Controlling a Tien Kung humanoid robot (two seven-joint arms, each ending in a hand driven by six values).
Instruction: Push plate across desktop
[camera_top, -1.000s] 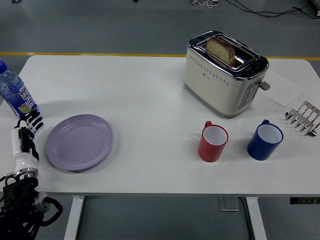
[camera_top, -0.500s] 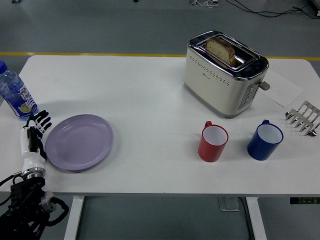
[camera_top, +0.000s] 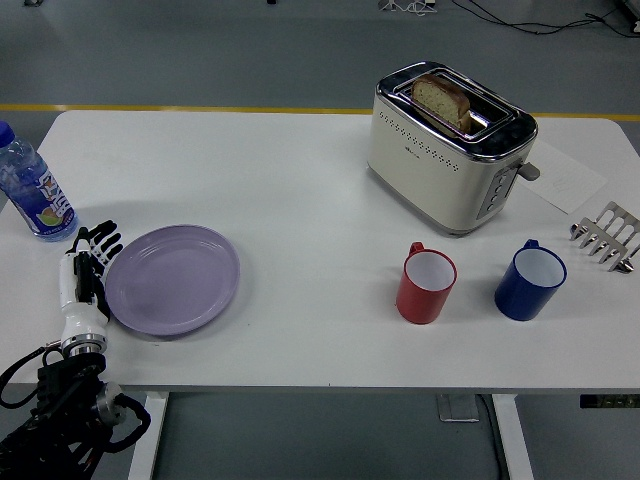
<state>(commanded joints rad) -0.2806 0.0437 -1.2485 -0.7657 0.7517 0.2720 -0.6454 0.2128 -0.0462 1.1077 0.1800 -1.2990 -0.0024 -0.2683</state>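
The plate (camera_top: 172, 279) now lies a little further to the right on the counter (camera_top: 300, 190) than it did one second ago, and the left hand (camera_top: 87, 262) has moved the same way with it. The hand stands at the plate's left rim, with its fingers (camera_top: 100, 240) straight and spread apart, grasping nothing; their tips look to be touching the rim, so I judge the hand is pushing with its flat side, not holding. The right hand is not in view.

The plate sits in the front left part of the counter, near the bottle (camera_top: 30, 190) but apart from it. To its right there is a wide bare stretch before the red mug (camera_top: 427, 284), and further on the blue mug (camera_top: 530, 279). The toaster (camera_top: 447, 145) with bread in it stands behind them, well apart from the plate, and a small rack (camera_top: 607, 236) lies at the far right.

In my judgement the push has started and goes well, but only a short part of the way is done. If the push continues straight right, the plate could in the end meet the red mug.
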